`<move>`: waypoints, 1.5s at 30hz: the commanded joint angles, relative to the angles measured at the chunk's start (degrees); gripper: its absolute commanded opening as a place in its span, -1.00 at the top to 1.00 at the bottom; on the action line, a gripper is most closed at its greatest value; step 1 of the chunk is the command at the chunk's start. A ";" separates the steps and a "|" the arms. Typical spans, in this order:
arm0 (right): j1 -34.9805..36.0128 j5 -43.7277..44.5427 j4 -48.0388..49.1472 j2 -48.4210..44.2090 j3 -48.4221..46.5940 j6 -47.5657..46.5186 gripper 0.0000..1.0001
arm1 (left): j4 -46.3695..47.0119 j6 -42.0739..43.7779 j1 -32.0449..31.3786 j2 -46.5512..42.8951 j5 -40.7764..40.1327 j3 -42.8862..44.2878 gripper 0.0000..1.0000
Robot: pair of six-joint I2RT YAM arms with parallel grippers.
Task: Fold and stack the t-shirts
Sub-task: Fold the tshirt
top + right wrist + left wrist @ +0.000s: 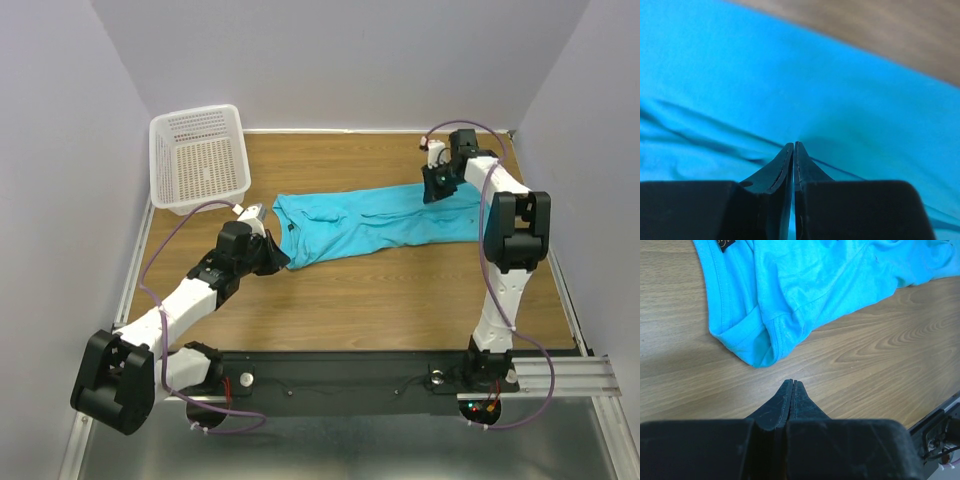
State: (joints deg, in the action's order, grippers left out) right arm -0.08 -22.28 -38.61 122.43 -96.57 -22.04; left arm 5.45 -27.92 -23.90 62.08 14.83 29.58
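One turquoise t-shirt (370, 225) lies stretched left to right across the wooden table, partly folded lengthwise. Its neck label (726, 245) and a sleeve hem (752, 340) show in the left wrist view. My left gripper (283, 262) (793, 381) is shut and holds nothing. It hovers over bare wood just short of the shirt's left end. My right gripper (435, 190) (794, 143) is over the shirt's right half. Its jaws are pressed almost together above the cloth (840, 90), and creases run out from the tips.
A white mesh basket (198, 160) stands at the back left corner, tilted against the wall. Grey walls close in the table on three sides. The arms' black base rail (350, 385) runs along the near edge.
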 commanded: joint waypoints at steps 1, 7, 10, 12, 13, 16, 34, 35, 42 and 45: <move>-0.45 5.85 4.77 -1.75 -4.06 3.68 0.77 | 2.46 0.24 0.35 -0.91 0.55 -0.49 0.91; -0.45 -5.55 3.55 -7.90 2.25 -2.29 0.65 | 3.51 0.68 0.35 0.05 1.17 -0.58 0.90; -0.01 -8.57 1.17 -10.89 7.70 -5.20 0.58 | 4.65 0.59 0.35 0.49 1.43 -0.49 0.90; -0.10 -6.21 0.99 -11.25 9.46 -5.90 0.59 | 5.18 0.50 0.43 0.84 1.96 -0.40 0.90; -0.10 -5.41 0.99 -11.34 10.35 -6.25 0.60 | 5.53 0.50 0.43 1.19 2.22 -0.32 0.90; -0.36 -4.53 0.99 -11.60 12.55 -6.35 0.63 | 6.23 0.68 0.43 1.90 3.01 0.03 0.88; -1.94 -17.94 0.99 -12.13 4.73 -1.17 0.40 | 13.98 8.11 0.17 15.84 1.60 10.21 0.15; -1.94 -19.10 0.99 -12.13 5.08 -0.90 0.39 | 13.27 9.89 0.08 17.70 1.78 14.32 0.14; -1.94 -22.37 0.99 -12.83 8.68 -2.21 0.36 | 2.20 27.64 -4.30 32.21 -1.02 31.66 0.02; -1.94 -22.63 0.99 -13.27 9.47 -2.48 0.34 | -0.43 36.41 -7.46 36.34 -2.52 36.23 -0.02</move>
State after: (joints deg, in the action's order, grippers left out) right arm -1.91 -42.02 -38.41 111.77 -87.74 -24.03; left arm 10.61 -5.52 -27.49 95.48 14.39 60.84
